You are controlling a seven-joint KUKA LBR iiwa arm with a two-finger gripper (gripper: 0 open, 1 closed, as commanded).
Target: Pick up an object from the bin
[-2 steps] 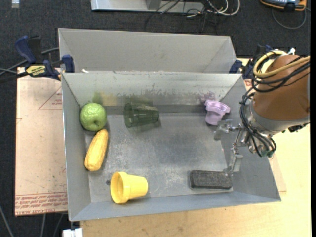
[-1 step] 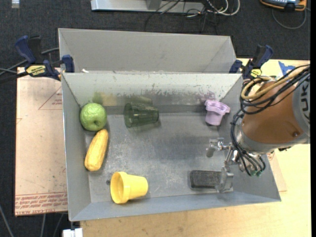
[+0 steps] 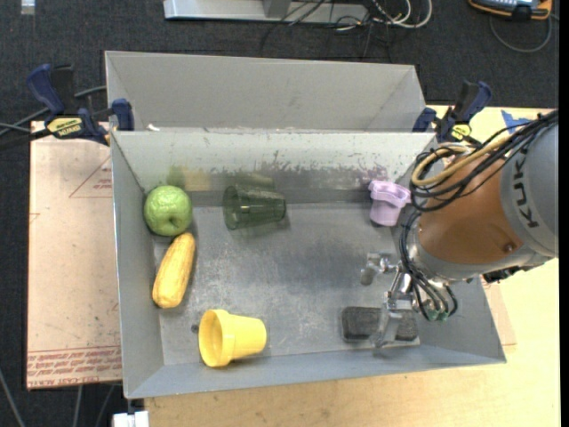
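My gripper (image 3: 394, 308) hangs low over the bin's front right corner, just under the orange cover. Directly below and to its left lies a small dark grey flat block (image 3: 359, 324) on the bin floor, partly hidden by the gripper. A small lilac cup (image 3: 387, 201) stands against the back wall, behind the gripper and apart from it.
A dark green cup (image 3: 254, 208) lies on its side at the back middle. At the left are a green apple (image 3: 168, 210) and a yellow corn cob (image 3: 174, 270). A yellow cup (image 3: 229, 336) lies tipped at the front left. The arm covers the bin's right side.
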